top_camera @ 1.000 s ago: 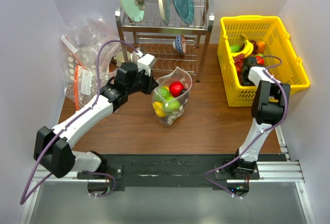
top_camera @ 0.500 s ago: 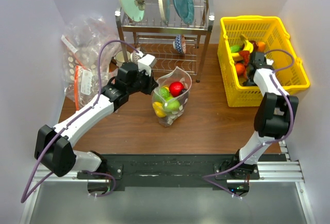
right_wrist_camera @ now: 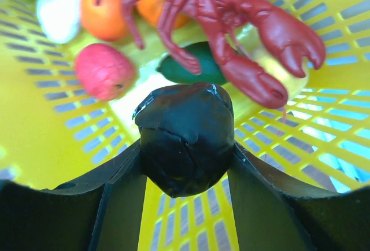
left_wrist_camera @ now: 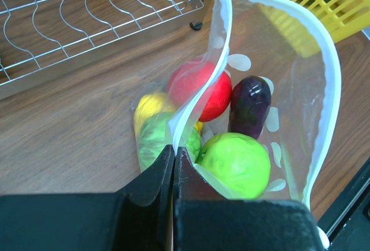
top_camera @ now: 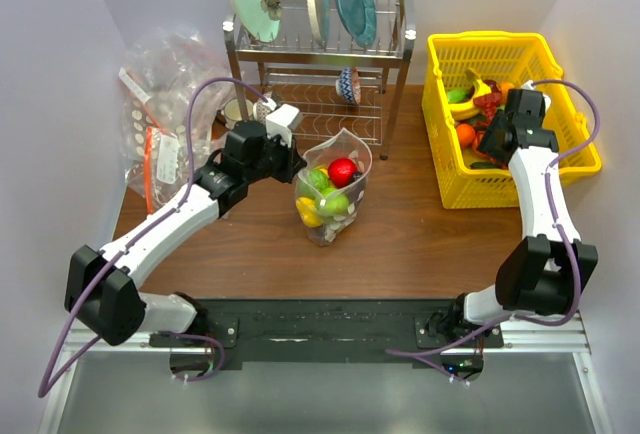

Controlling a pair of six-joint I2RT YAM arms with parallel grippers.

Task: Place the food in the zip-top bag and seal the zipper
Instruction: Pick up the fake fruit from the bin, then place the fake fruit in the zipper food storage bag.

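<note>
Left pincer [left_wrist_camera: 173, 157] is pressed fully shut on the near edge of the zip-top bag [left_wrist_camera: 289, 60], with the thin rim caught between its black fingertips. The bag stands upright near the middle of the desk [top_camera: 400, 239], in front of the dish rack [top_camera: 320, 64], and its mouth gapes wide open. It is clear film printed with white dots, and the zipper [left_wrist_camera: 330, 77] runs as a white strip around the mouth, unsealed. Through the wall show a red ball [left_wrist_camera: 199, 92], a dark purple eggplant [left_wrist_camera: 250, 105], a green apple [left_wrist_camera: 237, 161], a yellow piece [left_wrist_camera: 151, 109] and another green piece [left_wrist_camera: 156, 144], all packed close together at the bottom.

The right pincer [top_camera: 495, 140] is raised over the yellow basket [top_camera: 578, 149], at the desk's far right. Its fingers stand partly open on either side of a black glossy lump [right_wrist_camera: 185, 138], touching it on both flanks, so it looks gripped; what kind of food it is I cannot tell. Behind it lie a red lobster [right_wrist_camera: 231, 25], two orange pieces [right_wrist_camera: 104, 8], a pink berry [right_wrist_camera: 104, 69] and something dark green [right_wrist_camera: 188, 69].

Compared with a second ago, the right arm has swung to the right. Its wrist is now farther back over the basket and its elbow nearer the base. The bag, its contents and the left arm have not shifted.
</note>
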